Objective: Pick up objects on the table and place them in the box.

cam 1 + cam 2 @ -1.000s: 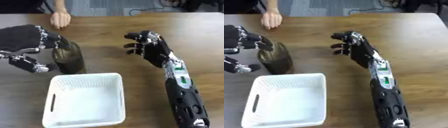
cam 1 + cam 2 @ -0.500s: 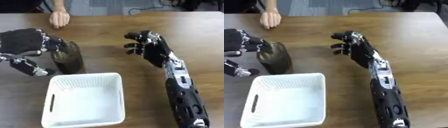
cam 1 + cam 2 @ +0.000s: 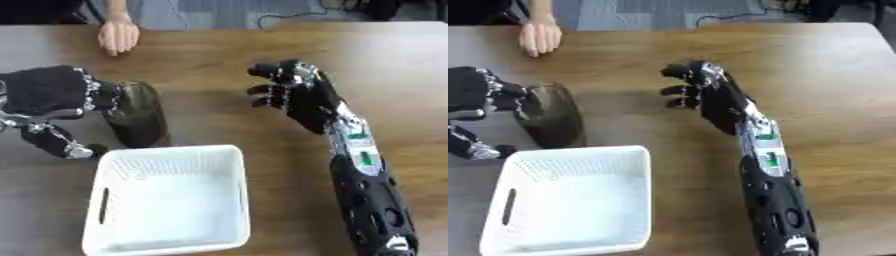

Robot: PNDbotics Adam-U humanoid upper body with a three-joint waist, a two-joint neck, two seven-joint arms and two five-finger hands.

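well, dark bottle unlabelled.

Soft, even light falls from overhead onto the brown wooden table, leaving a pale sheen along its far edge. Shadows stay faint (mostly under the white perforated plastic box). Everything looks slightly blurred.

Item count, positions referenced to the white basket:

- One white basket, perforated walls, nothing inside.
- One dark bottle-like object, just beyond the basket's far left corner.
- Two robot hands: one left hand, beyond and left of the basket, against the dark object; one right hand, beyond and right of the basket, well apart from it.
- One person's bare hand, far beyond the basket, at the far table edge.
- One wooden table under all items.
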